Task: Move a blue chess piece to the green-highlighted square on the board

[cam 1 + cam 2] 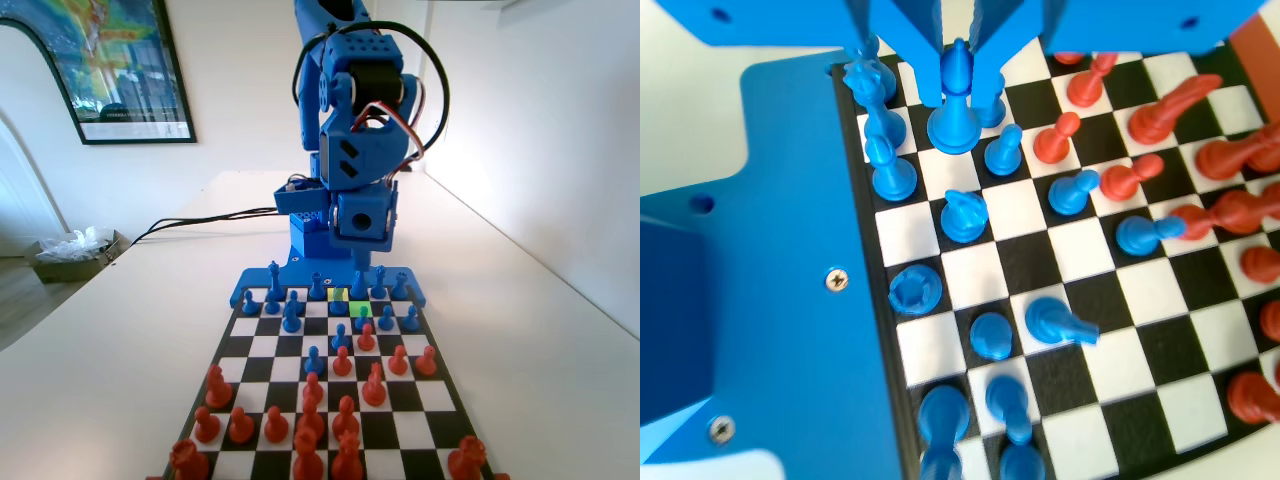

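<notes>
Orange-red pieces [308, 440] crowd the board's [418, 428] near end; far off, the hand [958, 95] (jaws straddling) is at a blue piece [955, 105] beside the green-highlighted square [360, 311].

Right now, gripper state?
Gripper: jaws either side of a blue chess piece near the board's blue rim; grip cannot be told.

Blue 3D-printed robot arm [355, 120], boxy segments, black servo housings, looped black cable with red and white wires, blue two-jaw gripper [958, 70].
</notes>
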